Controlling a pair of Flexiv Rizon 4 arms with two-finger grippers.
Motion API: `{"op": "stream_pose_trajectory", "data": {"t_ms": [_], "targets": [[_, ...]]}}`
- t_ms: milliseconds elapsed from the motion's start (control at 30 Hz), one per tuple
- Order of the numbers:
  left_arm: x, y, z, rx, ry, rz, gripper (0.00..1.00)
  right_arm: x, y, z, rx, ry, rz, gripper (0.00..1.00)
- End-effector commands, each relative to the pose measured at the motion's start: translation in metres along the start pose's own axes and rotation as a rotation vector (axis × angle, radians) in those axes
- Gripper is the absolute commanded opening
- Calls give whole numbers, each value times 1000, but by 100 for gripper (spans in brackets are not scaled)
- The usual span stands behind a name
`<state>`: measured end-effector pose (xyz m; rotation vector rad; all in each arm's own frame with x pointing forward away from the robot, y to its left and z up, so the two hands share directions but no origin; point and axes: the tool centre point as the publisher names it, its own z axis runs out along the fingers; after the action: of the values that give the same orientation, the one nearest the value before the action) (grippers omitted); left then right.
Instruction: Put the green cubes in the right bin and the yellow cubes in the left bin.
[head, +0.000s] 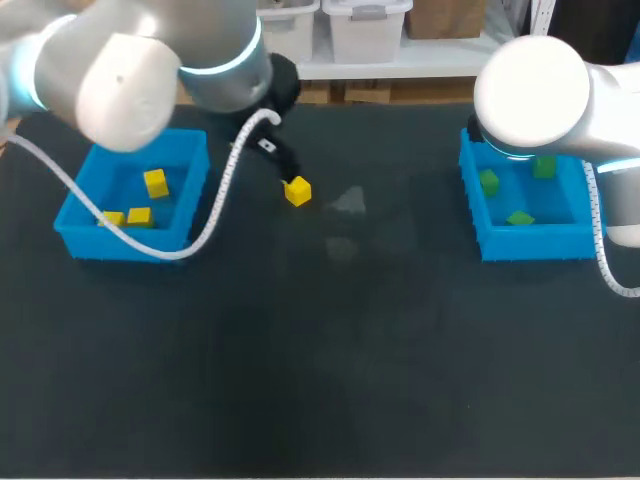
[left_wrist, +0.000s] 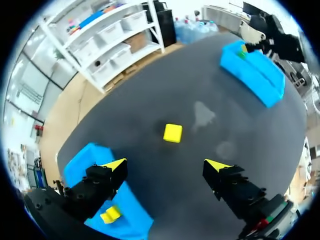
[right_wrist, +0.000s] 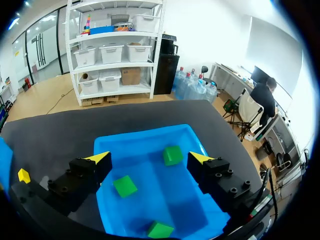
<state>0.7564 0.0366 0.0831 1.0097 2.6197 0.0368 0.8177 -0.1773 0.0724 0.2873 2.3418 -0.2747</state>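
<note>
On our counter (head: 320, 380): one yellow cube (head: 297, 191), upper centre-left, ahead of our left claw (left_wrist: 166, 163), spread wide. In left bin (head: 75, 238), three yellow cubes (head: 155, 183). In right bin (head: 530, 243), three green cubes (head: 489, 181); our right claw (right_wrist: 150, 157) gaping above, empty.

Dark table (head: 320, 380) with two pale patches (head: 349, 203) near its middle

Black tabletop (head: 320, 380). Blue left bin (head: 75, 235), blue right bin (head: 535, 243). Yellow loose cube (head: 297, 191), yellow left-bin cubes (head: 155, 183), green right-bin cubes (head: 520, 217). Black left gripper (left_wrist: 166, 164) and right gripper (right_wrist: 151, 157), yellow tips. White-grey left arm (head: 120, 70), right arm (head: 540, 90), cyan rings.
</note>
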Motion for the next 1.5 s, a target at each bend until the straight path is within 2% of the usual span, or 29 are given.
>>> {"op": "stream_pose_trajectory", "data": {"t_ms": [33, 233, 433, 600, 633, 800, 933, 967, 1000, 1300, 1500], "targets": [[-25, -4, 30, 19, 59, 21, 100, 0, 0, 0, 0, 0, 0, 100], [-26, -12, 55, 33, 122, 53, 100, 0, 0, 0, 0, 0, 0, 100], [-25, -13, 79, 48, 156, 44, 100, 0, 0, 0, 0, 0, 0, 100], [-24, -12, 95, 46, 164, 30, 100, 0, 0, 0, 0, 0, 0, 100], [-25, -11, 98, 15, 137, 41, 100, 0, 0, 0, 0, 0, 0, 100], [-26, -16, 100, -46, 134, 81, 100, 0, 0, 0, 0, 0, 0, 100], [-25, -17, 104, -48, 126, 84, 100, 0, 0, 0, 0, 0, 0, 100], [-25, -17, 105, -42, 125, 78, 76, 0, 0, 0, 0, 0, 0, 100], [-24, -17, 105, -38, 118, 69, 0, 0, 0, 0, 0, 0, 0, 100], [-23, -12, 95, -60, 119, 81, 0, 0, 0, 0, 0, 0, 0, 100], [-23, -10, 71, -85, 75, 108, 0, 0, 0, 0, 0, 0, 0, 100]]}}
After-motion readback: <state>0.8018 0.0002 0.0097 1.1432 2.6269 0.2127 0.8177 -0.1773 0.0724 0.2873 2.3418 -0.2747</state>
